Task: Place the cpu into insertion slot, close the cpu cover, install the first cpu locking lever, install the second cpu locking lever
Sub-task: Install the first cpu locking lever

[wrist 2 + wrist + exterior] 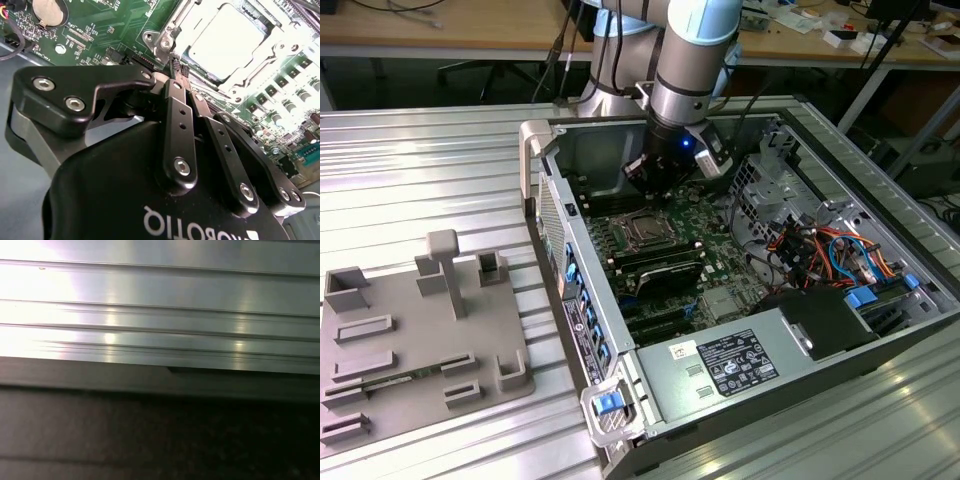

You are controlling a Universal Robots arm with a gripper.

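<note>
In the exterior view my gripper (646, 182) hangs inside the open computer case, just above the far edge of the insertion slot (638, 226) on the green board. The second wrist view shows the black fingers pressed together, so the gripper (178, 67) is shut, with its tips at a corner of the socket beside a mounting screw (164, 44). The cpu (225, 40) lies flat in the socket, its bright silver top facing up. The cpu cover (252, 82) lies down around it as a silver frame. I cannot tell whether the tips pinch a lever.
A grey fixture tray (420, 340) lies on the ribbed table at the exterior view's left. Black memory slots (660, 268), a power supply (720, 365) and a cable bundle (825, 250) crowd the case. A coin battery (47, 10) sits on the board.
</note>
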